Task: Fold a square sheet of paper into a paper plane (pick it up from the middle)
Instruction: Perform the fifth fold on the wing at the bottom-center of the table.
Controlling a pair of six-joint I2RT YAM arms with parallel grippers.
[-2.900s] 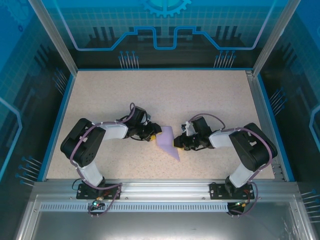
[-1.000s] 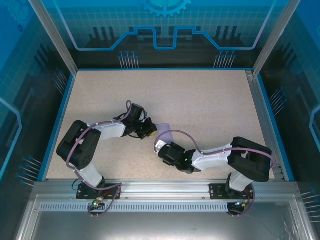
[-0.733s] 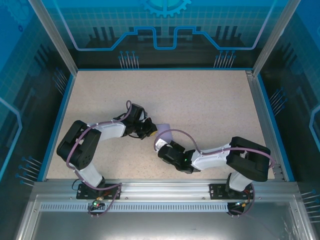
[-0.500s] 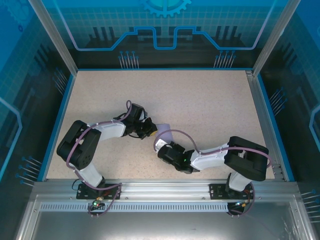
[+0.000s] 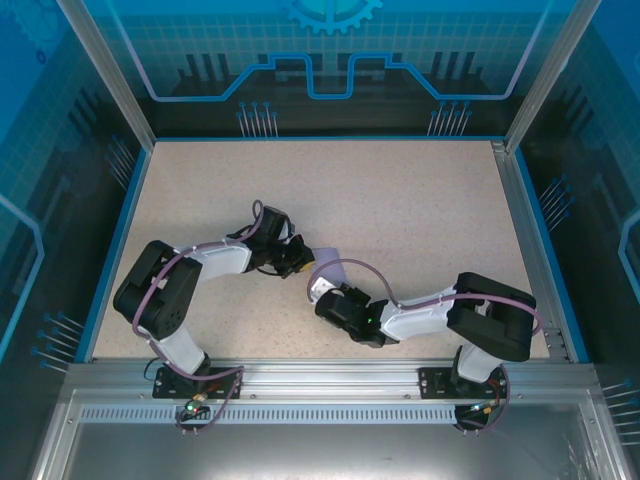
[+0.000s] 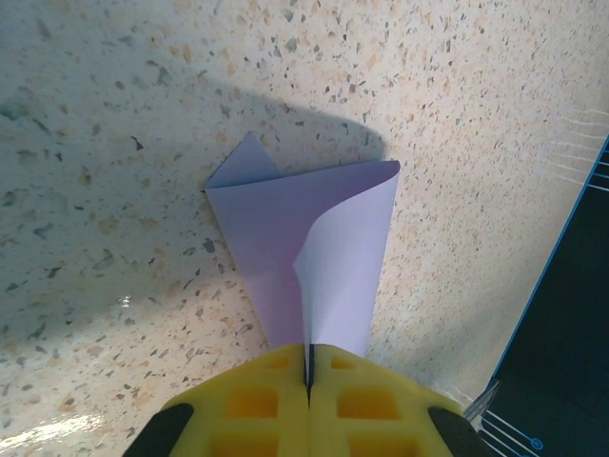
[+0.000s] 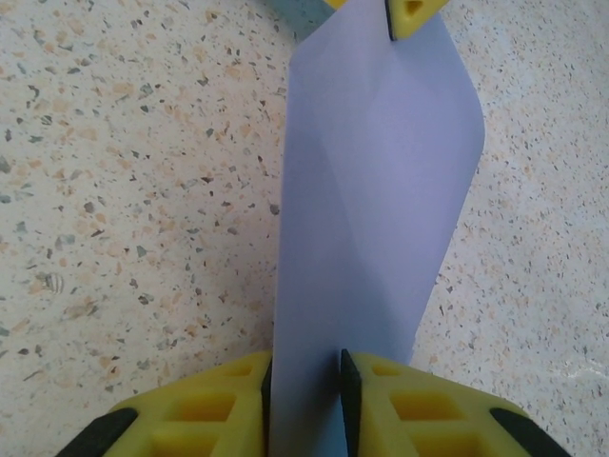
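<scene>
From above, the left tool [image 5: 297, 259] and the right tool [image 5: 318, 291] meet mid-tabletop [image 5: 420, 200], with the square sheet of paper [image 5: 330, 261] between them. In the left wrist view, the fingers are pressed together, pinching the folded sheet's narrow end. In the right wrist view, the jaws stand narrowly apart astride the sheet; whether they pinch it is unclear.
</scene>
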